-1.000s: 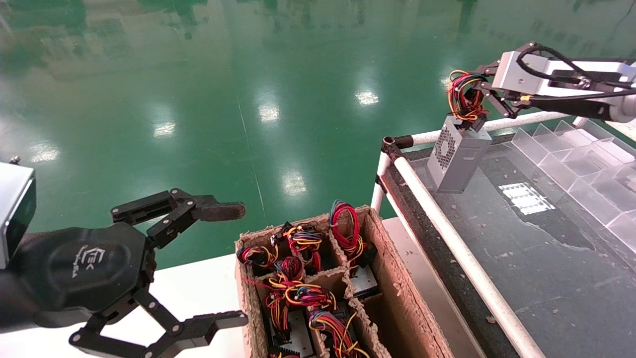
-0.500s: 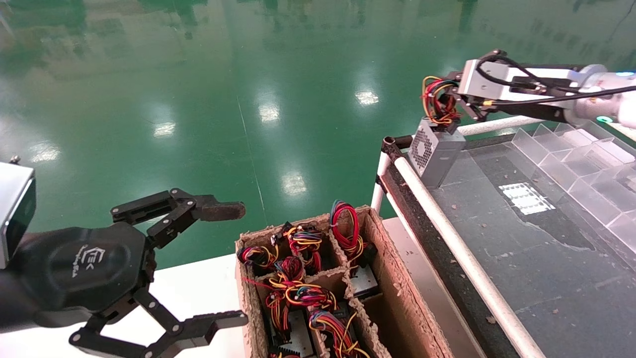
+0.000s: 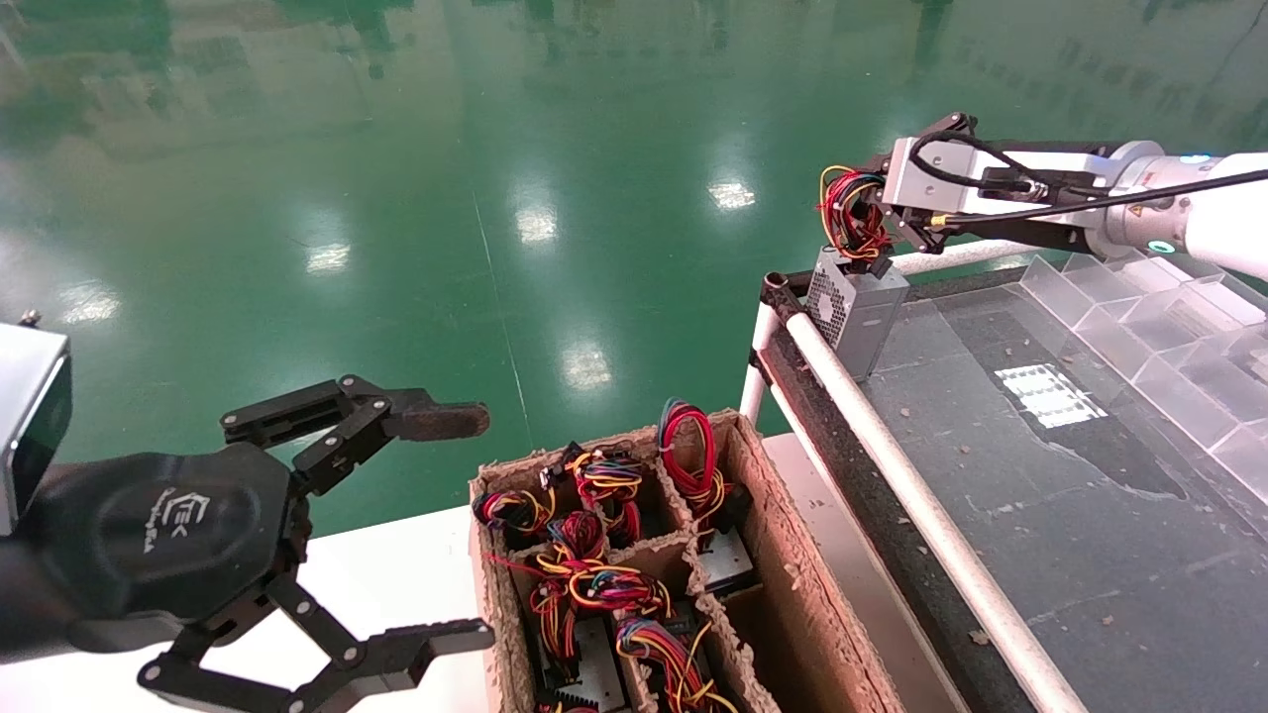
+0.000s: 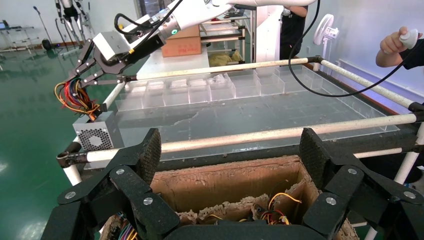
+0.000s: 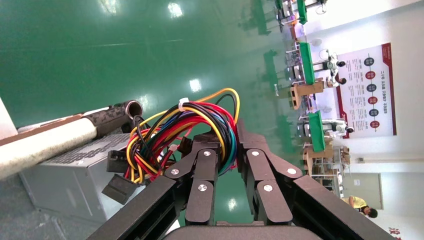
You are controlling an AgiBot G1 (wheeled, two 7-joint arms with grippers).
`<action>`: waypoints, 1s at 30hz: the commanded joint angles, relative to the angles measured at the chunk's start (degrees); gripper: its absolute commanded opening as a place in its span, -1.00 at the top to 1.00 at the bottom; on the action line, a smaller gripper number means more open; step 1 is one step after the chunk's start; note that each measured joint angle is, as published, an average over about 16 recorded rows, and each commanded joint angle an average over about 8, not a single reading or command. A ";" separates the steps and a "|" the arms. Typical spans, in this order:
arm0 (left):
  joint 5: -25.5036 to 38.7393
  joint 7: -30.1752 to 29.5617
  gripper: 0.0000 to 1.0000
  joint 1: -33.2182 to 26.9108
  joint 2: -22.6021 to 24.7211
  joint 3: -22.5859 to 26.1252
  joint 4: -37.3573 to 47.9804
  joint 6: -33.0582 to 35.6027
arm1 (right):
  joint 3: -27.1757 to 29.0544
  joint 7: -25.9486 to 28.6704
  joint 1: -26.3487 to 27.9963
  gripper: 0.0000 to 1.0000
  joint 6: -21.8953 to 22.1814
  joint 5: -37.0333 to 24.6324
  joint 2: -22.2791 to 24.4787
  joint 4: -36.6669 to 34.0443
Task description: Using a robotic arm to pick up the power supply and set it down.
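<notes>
My right gripper (image 3: pixel 864 220) is clamped only on the wire bundle (image 3: pixel 844 210) of the power supply (image 3: pixel 854 310), which stands at the far corner of the glass worktop (image 3: pixel 1040 515), hard against the white rail (image 3: pixel 892 465). Being so near that edge, it could tip over the rail on release, or snag if wires catch my fingers. My left gripper (image 3: pixel 416 525) hangs wide open and empty beside the cardboard divider box (image 3: pixel 792 604).

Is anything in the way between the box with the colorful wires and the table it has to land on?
Nothing visible is. The right gripper holds the power supply by its wire bundle, right at the corner of the dark table. The left gripper waits by the cardboard box.
</notes>
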 commanded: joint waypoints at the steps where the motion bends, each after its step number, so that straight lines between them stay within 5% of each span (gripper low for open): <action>1: 0.00 0.00 -1.00 0.00 0.00 0.00 0.00 0.00 | -0.13 -0.40 0.16 -1.00 -0.03 -0.19 -0.08 -0.40; 30: -0.05 0.04 -1.00 -0.02 -0.03 0.07 0.00 -0.03 | -2.42 -0.86 3.75 -1.00 -5.59 -3.51 2.94 -2.31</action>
